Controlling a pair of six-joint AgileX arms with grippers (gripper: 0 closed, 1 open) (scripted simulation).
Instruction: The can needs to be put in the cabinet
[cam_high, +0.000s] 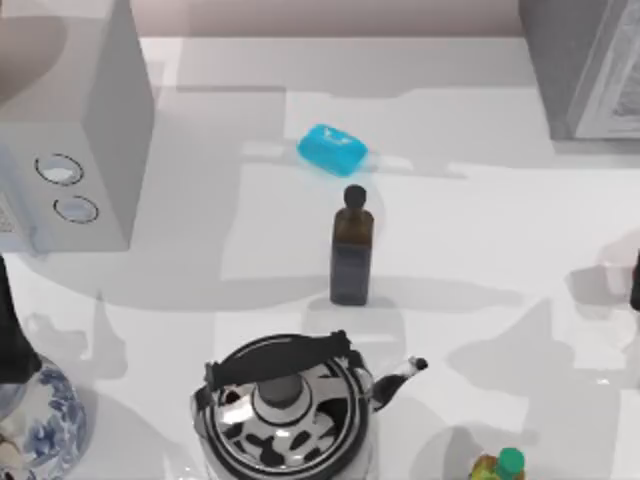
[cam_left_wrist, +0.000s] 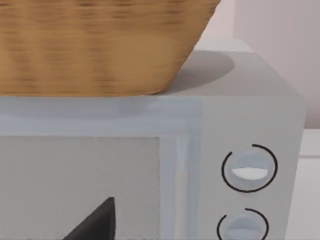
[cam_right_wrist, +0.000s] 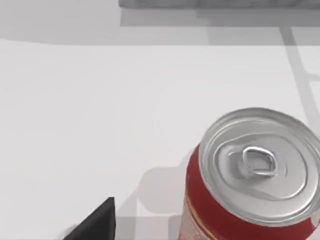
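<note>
On the white bench (cam_high: 480, 250) the can (cam_right_wrist: 250, 185) stands just beside my right end effector (cam_right_wrist: 92, 222), grip state unclear; next I must close on it for the cabinet (cam_high: 585, 65).

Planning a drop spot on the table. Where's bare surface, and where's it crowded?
Bare: the white table between the dark brown bottle and the cabinet, and the stretch between the microwave and the blue soap bar. Crowded: the near edge, with vase, kettle and small yellow bottle.
</note>
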